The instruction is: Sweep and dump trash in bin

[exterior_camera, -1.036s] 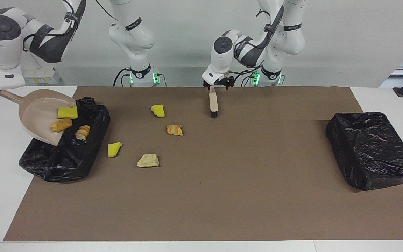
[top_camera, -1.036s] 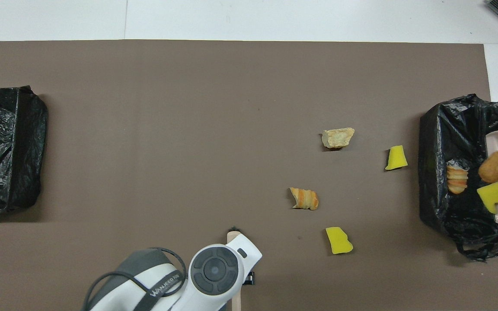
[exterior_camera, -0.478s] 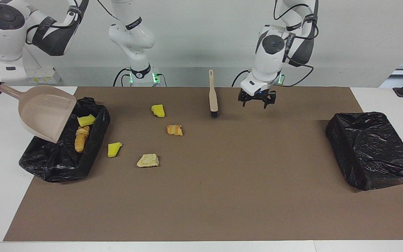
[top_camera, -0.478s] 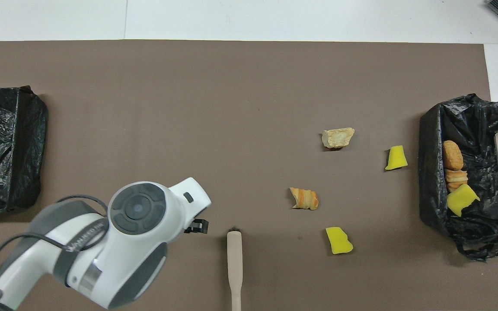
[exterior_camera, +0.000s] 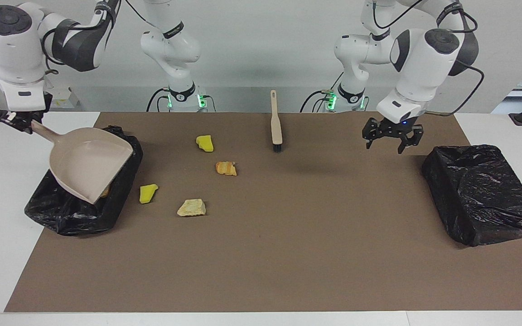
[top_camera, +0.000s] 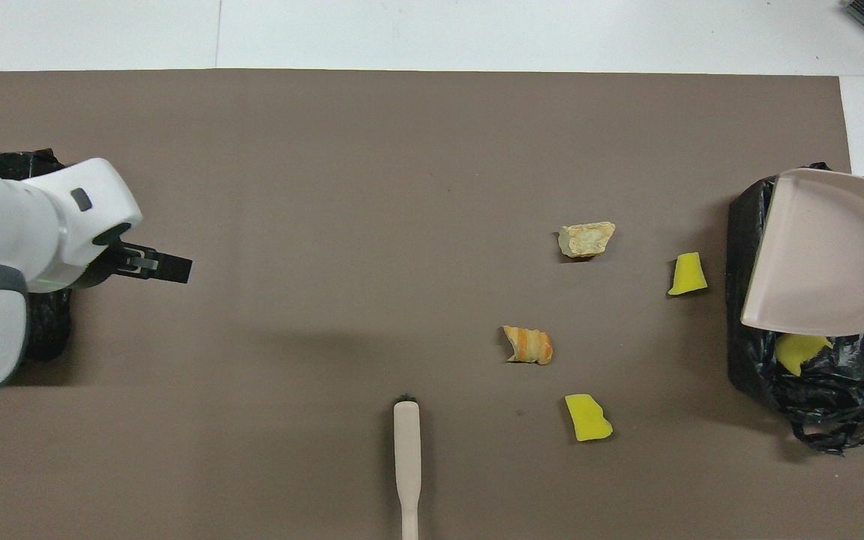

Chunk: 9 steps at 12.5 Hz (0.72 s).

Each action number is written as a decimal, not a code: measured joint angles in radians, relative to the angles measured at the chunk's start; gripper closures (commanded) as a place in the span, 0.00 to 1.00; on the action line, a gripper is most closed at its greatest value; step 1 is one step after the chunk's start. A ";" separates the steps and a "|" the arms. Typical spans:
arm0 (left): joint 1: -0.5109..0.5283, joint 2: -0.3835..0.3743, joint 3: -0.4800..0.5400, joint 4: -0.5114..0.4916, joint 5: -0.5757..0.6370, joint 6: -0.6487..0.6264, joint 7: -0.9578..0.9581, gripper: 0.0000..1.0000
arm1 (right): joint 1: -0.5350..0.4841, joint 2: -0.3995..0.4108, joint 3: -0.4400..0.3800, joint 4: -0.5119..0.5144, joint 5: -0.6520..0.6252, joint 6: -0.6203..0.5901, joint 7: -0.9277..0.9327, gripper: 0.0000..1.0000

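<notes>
While the right gripper (exterior_camera: 21, 123) pinches the dustpan (exterior_camera: 89, 168), it hides binned trash (top_camera: 799, 351); left gripper (exterior_camera: 392, 140) spread.

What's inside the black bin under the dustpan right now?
In the black bin, one yellow sponge piece shows below the dustpan. The facing view shows a sliver of something tan at the pan's lip. The pan covers the rest.

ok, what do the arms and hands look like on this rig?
Both arms have glossy white rounded shells with dark grey joint caps and black bands, and loose black cables loop along the upper links. Green lights glow at both bases. The left hand is a small black two-finger unit with a blue light; the right hand is black too.
</notes>
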 measured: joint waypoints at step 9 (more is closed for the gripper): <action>0.081 0.036 0.000 0.296 0.007 -0.279 0.063 0.00 | 0.307 0.033 0.009 -0.028 0.328 -0.057 0.886 1.00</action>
